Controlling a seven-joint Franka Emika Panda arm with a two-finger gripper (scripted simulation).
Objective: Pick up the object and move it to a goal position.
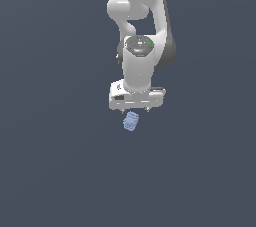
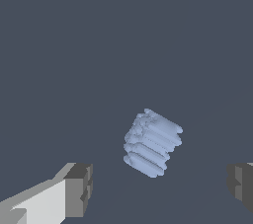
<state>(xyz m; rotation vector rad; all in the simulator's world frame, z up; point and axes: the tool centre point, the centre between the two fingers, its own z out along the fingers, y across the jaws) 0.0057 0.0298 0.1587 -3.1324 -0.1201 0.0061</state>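
1. Approaching the grasp: gripper (image 2: 158, 188) hovering just above the object (image 1: 131, 121), jaws spread wide apart.
2. Lying free below the gripper, untouched.
3. Needing next, likely: descending, straddling the object, then closing.

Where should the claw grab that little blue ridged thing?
Probably across the middle of the ridged block, coming straight down from above. It's small and barrel-like, lying tilted, well narrower than the open gripper, whose fingers could close on its two opposite sides.

Matt, ridged pale-blue block (image 2: 151, 143) (plastic-looking), smooth glossy white hand (image 1: 136, 111)
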